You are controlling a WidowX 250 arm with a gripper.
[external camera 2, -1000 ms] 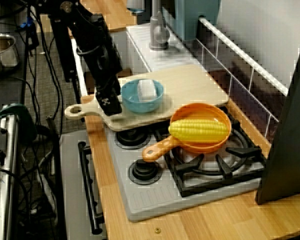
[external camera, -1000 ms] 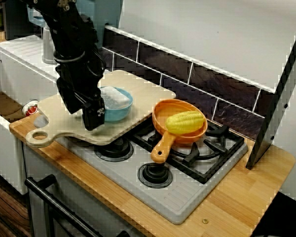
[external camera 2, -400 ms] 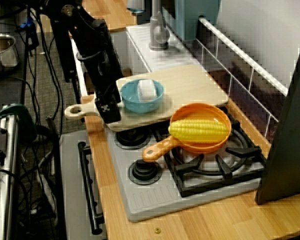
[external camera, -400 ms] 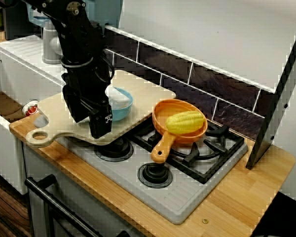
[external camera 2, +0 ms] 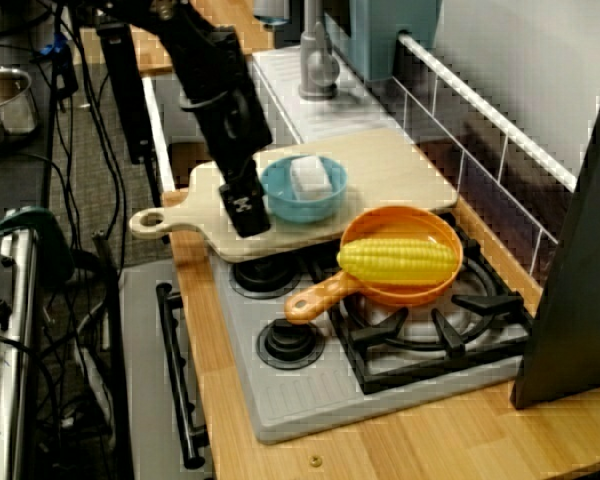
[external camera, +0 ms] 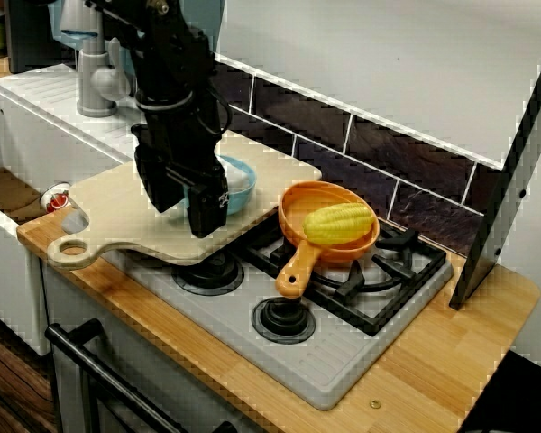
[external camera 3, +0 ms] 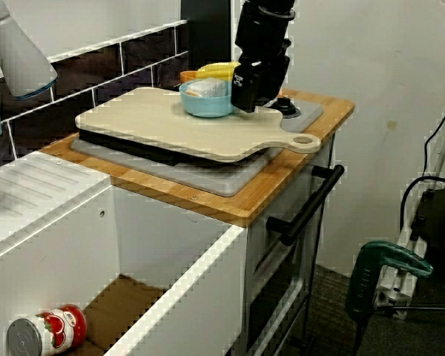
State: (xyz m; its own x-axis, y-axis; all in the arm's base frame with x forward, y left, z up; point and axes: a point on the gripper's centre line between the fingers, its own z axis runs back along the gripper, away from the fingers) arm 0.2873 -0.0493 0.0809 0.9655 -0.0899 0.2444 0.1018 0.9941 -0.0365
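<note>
As you read the high view, log the blue bowl [external camera 2: 305, 210] upright on the pale cutting board [external camera 2: 390, 165], a white block [external camera 2: 308, 177] inside it. The pincer [external camera 2: 248, 220] points down just at the bowl's rim on the board's handle side, its tip low over the board. In the front view you see two fingers [external camera: 207, 212] spread wide apart. Whether they touch the rim, you cannot tell from any view.

The board lies across the stove [external camera 2: 310, 400], handle toward the desk [external camera 2: 430, 440] front. An orange pan [external camera 2: 410, 293] sits on the burner grate just beside the board, with a corn cob [external camera 2: 395, 260] lying in it. In the view from the sink side, a tomato tin [external camera 3: 44, 334] lies in the white basin, well apart.
</note>
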